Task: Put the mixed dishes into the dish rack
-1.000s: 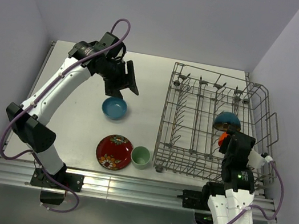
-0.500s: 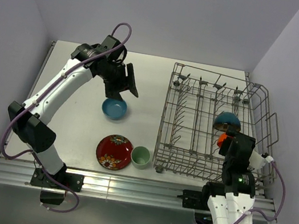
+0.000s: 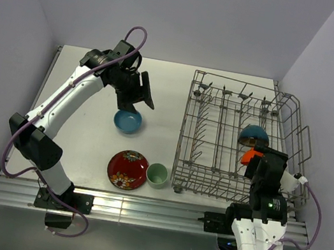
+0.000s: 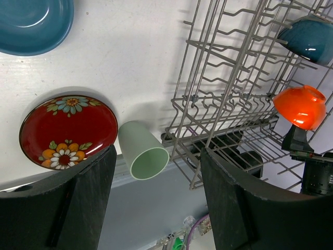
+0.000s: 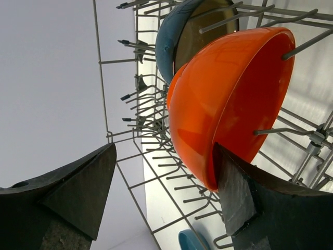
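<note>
The grey wire dish rack point(image 3: 220, 118) fills the table's right half. An orange-red bowl point(image 5: 229, 99) stands on edge among its tines, with a dark teal-skinned bowl point(image 5: 174, 41) just behind it. My right gripper point(image 5: 164, 172) is open around the orange bowl's lower rim; its right finger point(image 5: 237, 192) is at the rim and the left finger stands well off. My left gripper point(image 3: 139, 91) hangs open and empty over the blue bowl point(image 3: 127, 121). The red patterned plate point(image 3: 127, 169) and pale green cup point(image 3: 157, 175) sit near the front edge.
The rack's near wall point(image 3: 208, 187) rises right beside the green cup point(image 4: 143, 151). White walls close in the table on the left, back and right. An aluminium rail point(image 3: 139, 211) runs along the near edge by both arm bases.
My right gripper's jaws have spread wider, letting go of the orange-red bowl, which now shows more in the top view. The left arm has shifted only slightly.
</note>
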Controlling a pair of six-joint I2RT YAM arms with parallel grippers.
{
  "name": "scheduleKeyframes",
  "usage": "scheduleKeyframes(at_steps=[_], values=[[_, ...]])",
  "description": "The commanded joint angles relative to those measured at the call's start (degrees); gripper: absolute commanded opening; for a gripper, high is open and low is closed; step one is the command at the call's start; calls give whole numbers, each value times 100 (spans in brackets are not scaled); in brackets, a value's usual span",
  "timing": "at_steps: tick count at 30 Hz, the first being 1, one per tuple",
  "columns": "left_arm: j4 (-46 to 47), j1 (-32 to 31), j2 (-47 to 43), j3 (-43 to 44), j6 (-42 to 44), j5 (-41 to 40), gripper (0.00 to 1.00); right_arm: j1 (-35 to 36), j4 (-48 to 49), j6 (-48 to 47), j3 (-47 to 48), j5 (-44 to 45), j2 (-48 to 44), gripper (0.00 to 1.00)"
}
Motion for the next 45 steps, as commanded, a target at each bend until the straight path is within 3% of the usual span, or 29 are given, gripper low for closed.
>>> scheduleKeyframes(at_steps=[1,23,26,27,29,33,45], values=[[127,-34,-118,-14,-4,-83,72,25,-449,6,237,144,-127,82],[101,-34,-48,-76,40,-66,72,25,-1302,155,711,372,153,85],[39,-34,-39,-15,67,-92,72,25,-1241,225,755,451,390,88],[13,-34,-30,29,75,-101,72,25,-1249,252,781,469,582,98],[-57,-34,-13,73,93,-127,72,25,-1389,331,957,460,864,100],[-101,-34,31,170,84,-153,72,25,-1390,217,1247,416,1410,100],[-14,63,93,-234,-56,-364,73,25,-653,-915,1396,-40,1155,99]])
